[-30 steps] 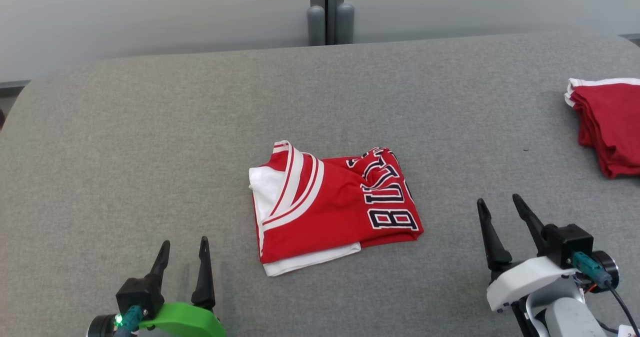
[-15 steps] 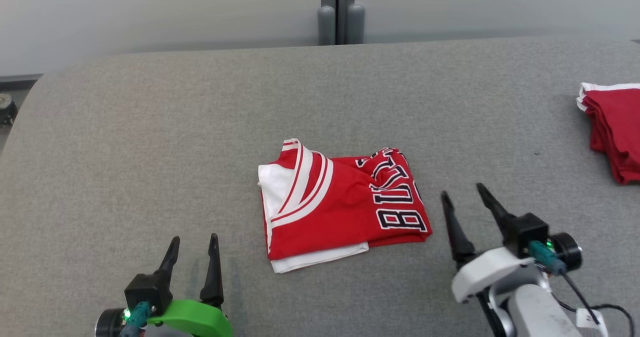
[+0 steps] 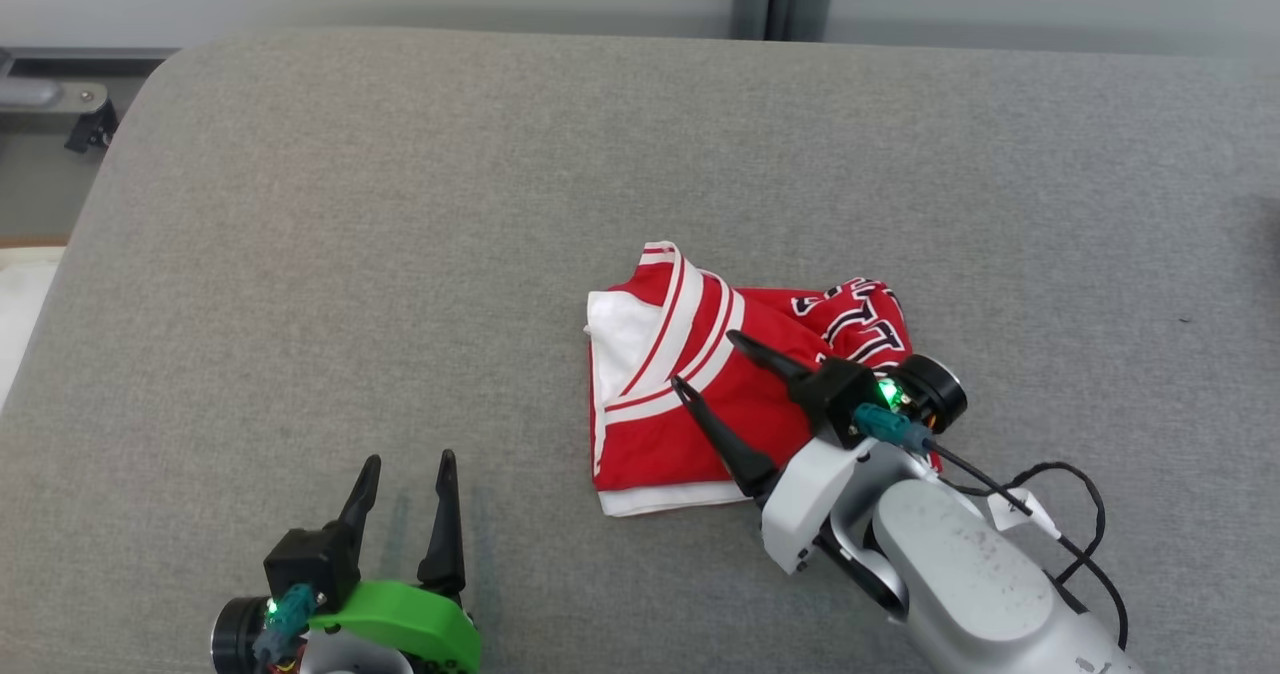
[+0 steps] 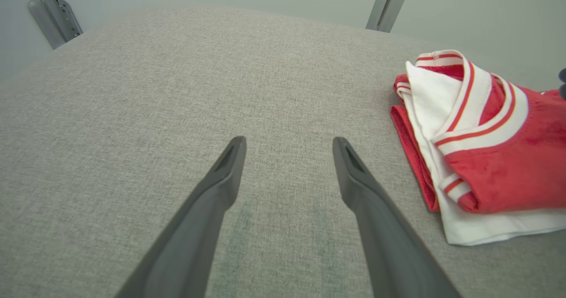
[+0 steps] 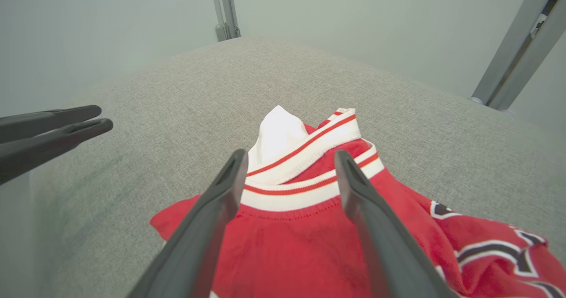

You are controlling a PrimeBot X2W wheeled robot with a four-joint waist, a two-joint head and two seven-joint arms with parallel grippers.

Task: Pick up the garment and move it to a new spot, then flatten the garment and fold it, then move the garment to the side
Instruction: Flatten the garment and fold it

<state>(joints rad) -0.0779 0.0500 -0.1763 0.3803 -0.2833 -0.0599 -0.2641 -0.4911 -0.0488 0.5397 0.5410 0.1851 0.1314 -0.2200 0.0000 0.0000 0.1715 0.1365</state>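
Head view: the red-and-white jersey [image 3: 655, 444] is seen folded into a compact packet at ctr frame, on the grey padded table [image 3: 400, 204]. Flattening and folding are judged done. The shift to the side is judged to be what's left. The right gripper [image 3: 706, 359] is placed over the jersey, near its collar band [image 3: 690, 314], w/ jaws spread wide and nothing pinched. The left gripper [image 3: 410, 459] is found at lower left over bare table, likewise spread and empty, well apart from the cloth.

Left wrist view: only grey table is shown between the two fingers [image 4: 221, 178]. The jersey [image 4: 499, 165] is parked at the right edge, mid-height.

Right wrist view: the collar band [image 5: 300, 156] is framed between the dark fingers [image 5: 223, 192], low ctr. No cloth is clamped, and contact w/ the top layer can't be told. The left gripper [image 5: 104, 117] is glimpsed at the left edge.
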